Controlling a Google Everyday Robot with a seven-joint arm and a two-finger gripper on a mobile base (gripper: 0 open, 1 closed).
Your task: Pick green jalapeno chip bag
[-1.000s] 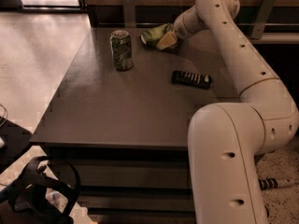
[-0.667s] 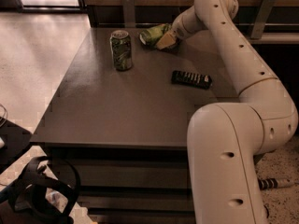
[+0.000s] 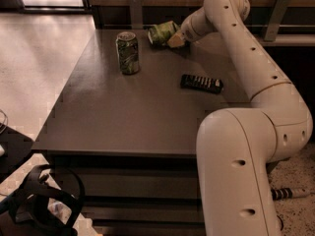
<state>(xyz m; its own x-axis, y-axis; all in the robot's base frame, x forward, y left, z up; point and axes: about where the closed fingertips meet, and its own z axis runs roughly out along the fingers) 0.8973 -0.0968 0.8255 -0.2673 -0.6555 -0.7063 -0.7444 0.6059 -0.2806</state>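
Note:
The green jalapeno chip bag [image 3: 161, 33] is a crumpled light-green foil bag at the far edge of the dark table [image 3: 128, 117]. My gripper [image 3: 175, 40] reaches in from the right and is shut on the bag's right end, holding it on the tabletop. The arm [image 3: 246, 58] stretches from the lower right across the table's right side to the bag.
An upright green drink can [image 3: 128, 52] stands left of the bag. A flat dark bar with white marks [image 3: 201, 83] lies mid-right on the table. A wooden wall with metal brackets [image 3: 136, 9] runs behind the table. A black object [image 3: 42, 203] sits on the floor at lower left.
The gripper has closed on the chip bag at the table's far edge. The can and the dark bar have not moved.

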